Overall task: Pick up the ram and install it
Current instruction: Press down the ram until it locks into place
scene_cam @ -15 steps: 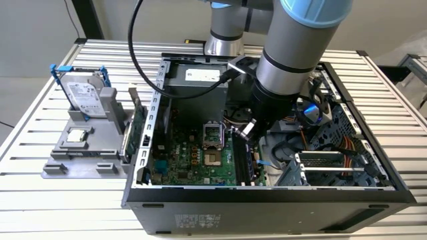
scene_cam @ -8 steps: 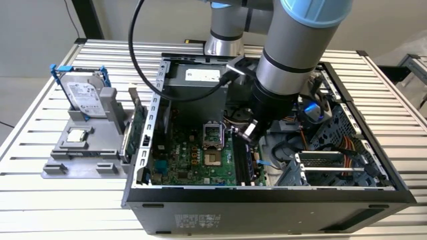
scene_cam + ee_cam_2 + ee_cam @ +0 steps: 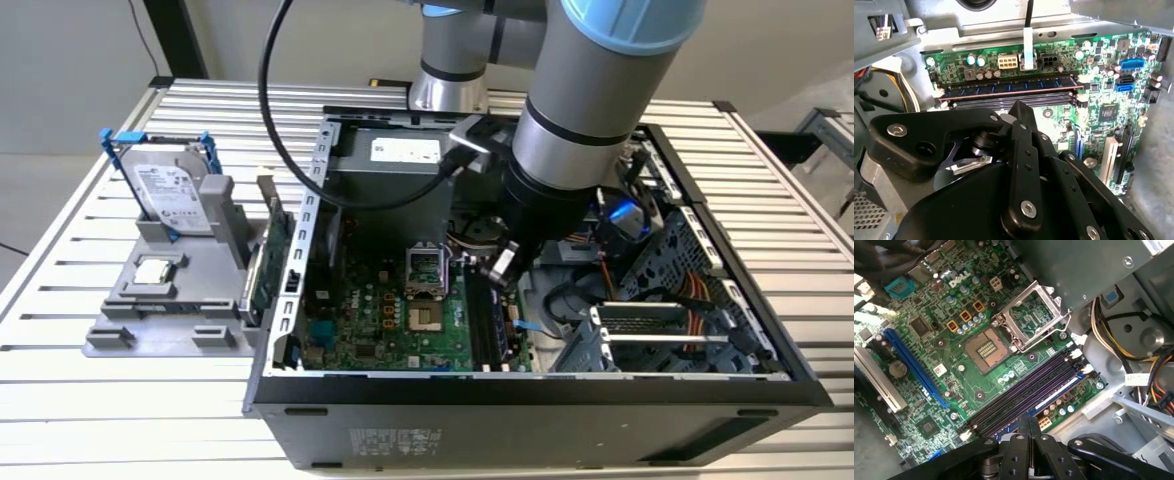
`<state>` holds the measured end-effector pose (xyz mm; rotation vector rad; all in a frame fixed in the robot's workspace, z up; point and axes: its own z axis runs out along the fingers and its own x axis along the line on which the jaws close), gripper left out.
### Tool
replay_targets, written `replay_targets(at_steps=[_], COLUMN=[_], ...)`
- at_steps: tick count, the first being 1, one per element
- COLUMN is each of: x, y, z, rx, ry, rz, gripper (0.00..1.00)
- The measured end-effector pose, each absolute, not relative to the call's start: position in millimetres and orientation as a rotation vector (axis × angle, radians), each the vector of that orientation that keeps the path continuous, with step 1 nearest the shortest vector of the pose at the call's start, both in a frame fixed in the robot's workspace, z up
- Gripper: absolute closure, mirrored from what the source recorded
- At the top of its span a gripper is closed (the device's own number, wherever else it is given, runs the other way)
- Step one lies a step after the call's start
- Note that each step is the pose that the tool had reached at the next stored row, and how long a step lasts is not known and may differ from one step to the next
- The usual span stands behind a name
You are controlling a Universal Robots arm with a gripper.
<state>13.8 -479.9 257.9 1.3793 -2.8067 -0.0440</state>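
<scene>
The ram (image 3: 1009, 90) is a long dark stick with a row of chips, and it stands in the outermost memory slot of the motherboard (image 3: 360, 330) inside the open computer case. In the first wrist view the ram (image 3: 1056, 394) lies along the slot closest to my fingers. My gripper (image 3: 505, 268) hangs straight over the memory slots, just above the stick's top edge. Both wrist views show its black fingers (image 3: 1024, 432) pressed together with nothing between them, gripper (image 3: 1020, 109) tip pointing down at the stick. Contact with the stick cannot be made out.
A grey fixture (image 3: 120, 335) on the exterior view's left holds a hard drive (image 3: 171, 195), a small processor (image 3: 156, 270) and an upright green card (image 3: 276, 255). Inside the case are the open processor socket (image 3: 1026, 317), the power supply (image 3: 394, 170) and cables (image 3: 667, 290).
</scene>
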Motion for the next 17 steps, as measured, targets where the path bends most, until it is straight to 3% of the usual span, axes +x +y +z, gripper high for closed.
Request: replay_targets(at_steps=[17], x=[13.8], y=[-479.9], z=[257.9], rx=[1.545], ry=[-2.717], rz=[-0.043], gripper=[1.00])
